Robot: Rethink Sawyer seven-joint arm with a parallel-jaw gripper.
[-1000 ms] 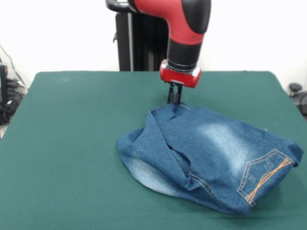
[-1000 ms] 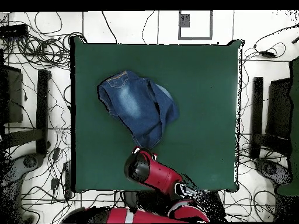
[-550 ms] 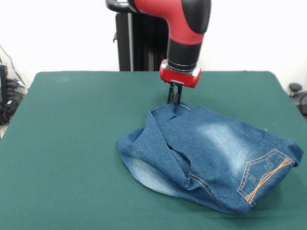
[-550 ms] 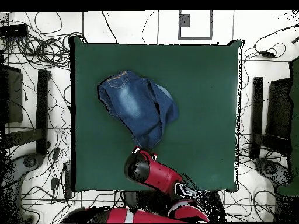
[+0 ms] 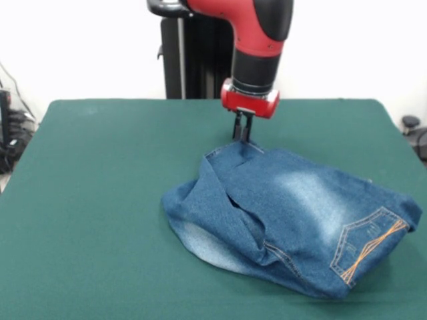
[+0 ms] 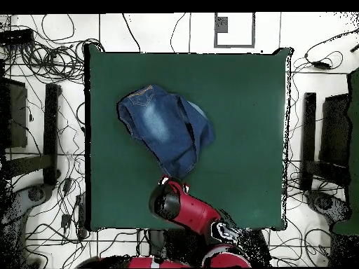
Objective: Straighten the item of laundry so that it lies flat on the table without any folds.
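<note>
- Table (image 5: 100, 173): green cloth top, bare across its left half in the front view.
- Jeans (image 5: 293, 220): bunched in a folded heap on the table, right of centre in the front view. A flap folds over along the left side; a faded whitish patch sits near the lower left edge and another on top.
- Gripper (image 5: 242, 137): hangs straight down from the red arm (image 5: 257, 40), its tips at the far corner of the jeans, touching or just above the hem. Fingers look pressed close together; whether cloth is pinched between them cannot be told.
- Back pocket (image 5: 367, 243): orange stitching, at the right end, farthest from the gripper.
- Overhead view: jeans (image 6: 165, 129) lie in the table's left half, narrow end reaching the arm.
</note>
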